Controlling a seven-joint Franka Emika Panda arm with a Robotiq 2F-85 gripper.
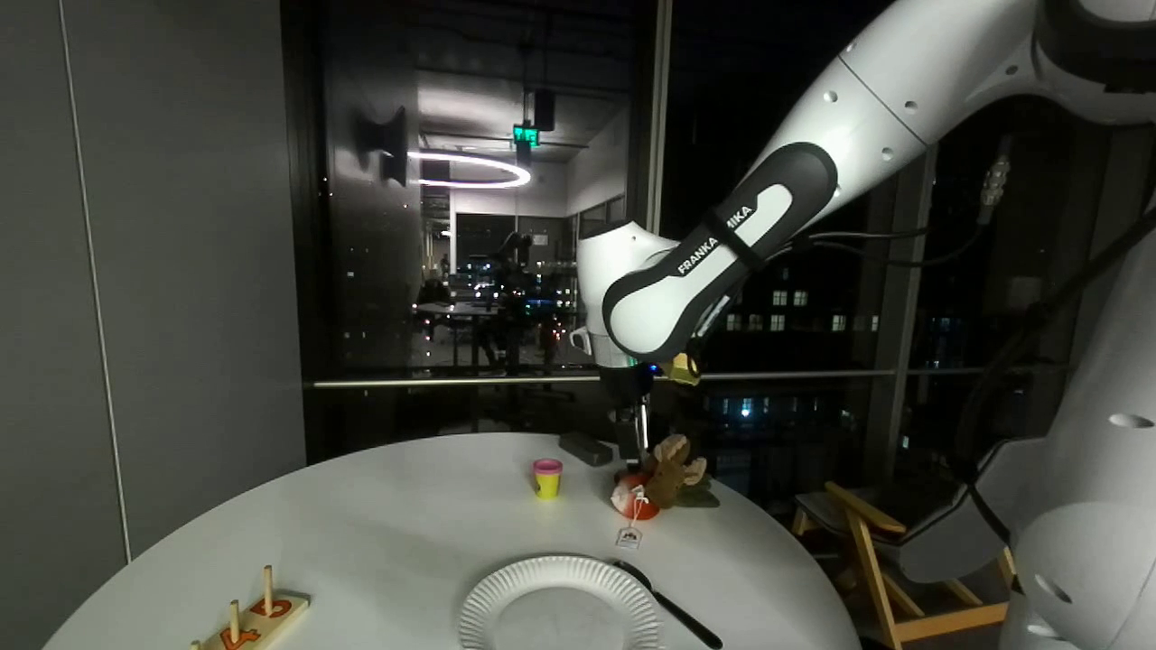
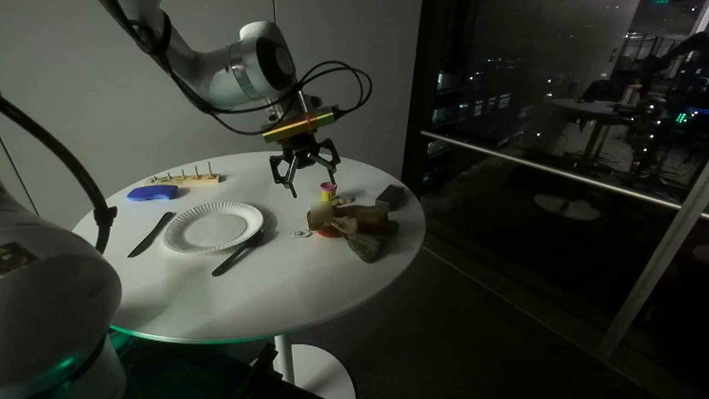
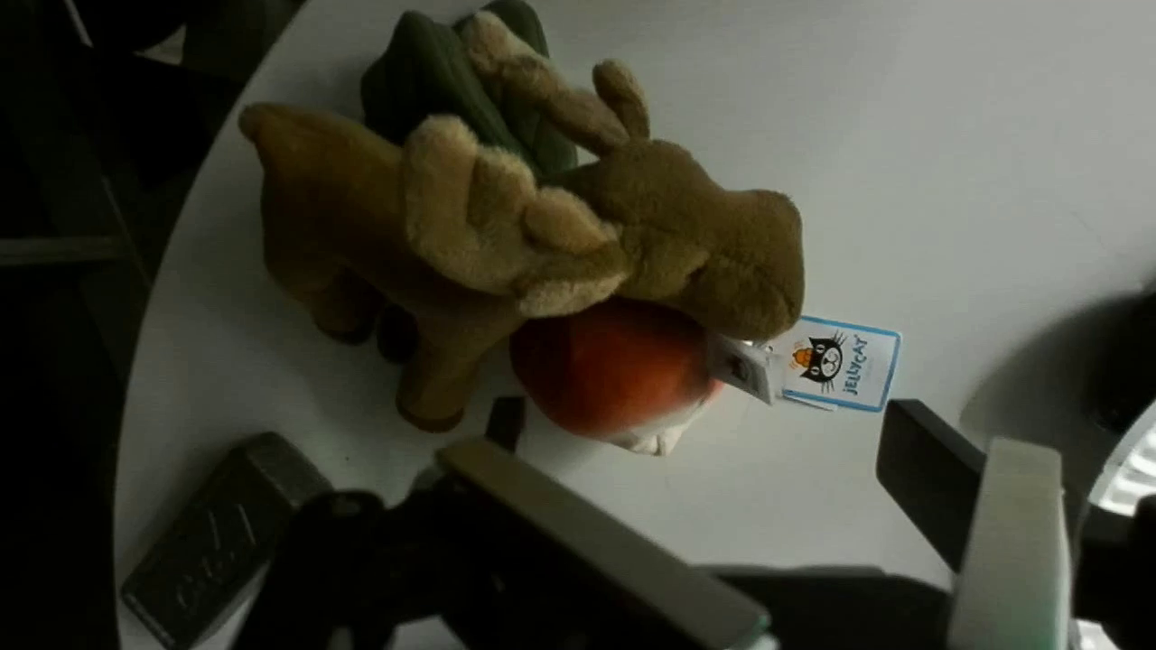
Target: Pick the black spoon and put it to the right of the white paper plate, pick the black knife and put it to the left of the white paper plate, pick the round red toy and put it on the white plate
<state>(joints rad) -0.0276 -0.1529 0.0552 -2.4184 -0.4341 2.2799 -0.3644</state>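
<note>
The round red toy [image 1: 648, 511] with a pale patch lies on the table under a brown plush toy's head; it also shows in an exterior view [image 2: 328, 233] and the wrist view [image 3: 614, 366]. My gripper [image 2: 314, 189] is open and empty above the table, beside the red toy; in the wrist view its fingertips [image 3: 709, 429] stand wide apart with bare table between them. The white paper plate [image 2: 213, 228] lies flat, also in an exterior view [image 1: 560, 614]. The black spoon [image 2: 235, 257] lies close along the plate's rim [image 1: 677, 612]. The black knife [image 2: 150, 235] lies on the plate's opposite side.
The brown plush toy [image 3: 686, 226] covers part of the red toy, with a green plush [image 3: 452, 81] behind. A dark block [image 2: 389, 197], a yellow pot with pink lid [image 2: 328, 191], a wooden peg board [image 2: 185, 180] and a blue object [image 2: 152, 192] stand around.
</note>
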